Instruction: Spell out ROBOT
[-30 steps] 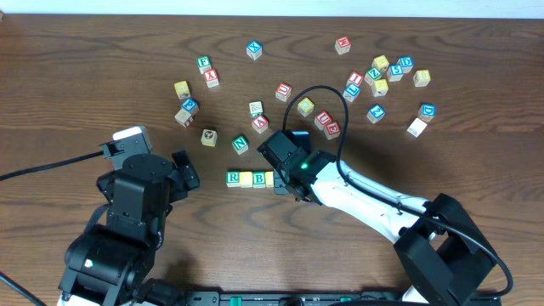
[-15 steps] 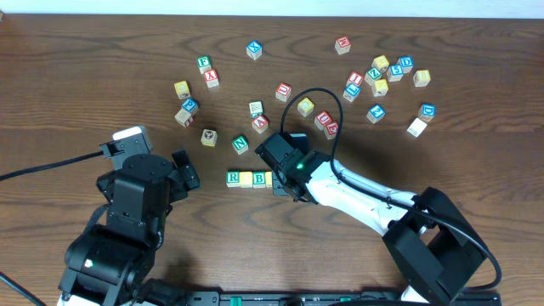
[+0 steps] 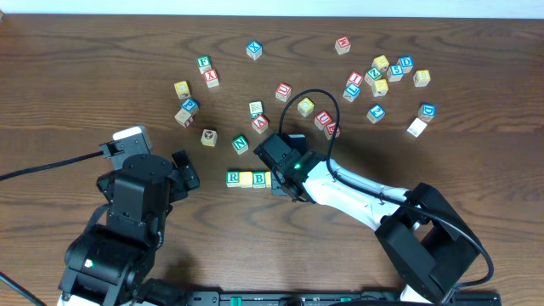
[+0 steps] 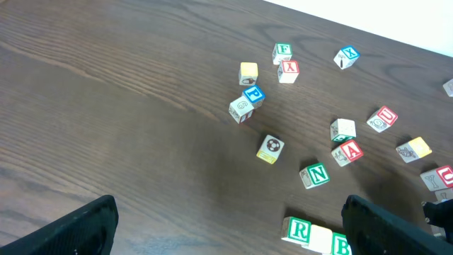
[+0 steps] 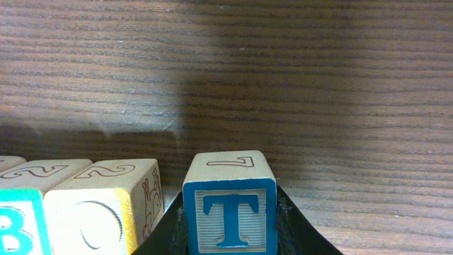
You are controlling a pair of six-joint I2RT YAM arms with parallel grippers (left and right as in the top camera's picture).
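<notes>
**T gripped at the row's end**

Right fingers [image 5: 291, 225] clamp the T [image 5: 230, 211] just right of a yellow cube [image 5: 99, 212]. B [image 3: 259, 179] and R [image 3: 233, 178] sit further left on the table [image 3: 102, 68]. Left fingers [image 4: 81, 228] are spread wide and hold nothing.

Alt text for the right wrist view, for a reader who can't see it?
The right gripper holds a blue T cube between its jaws, against a wooden table. Just left of it sits a yellow-faced cube, then a green B cube cut off by the frame edge.
</notes>
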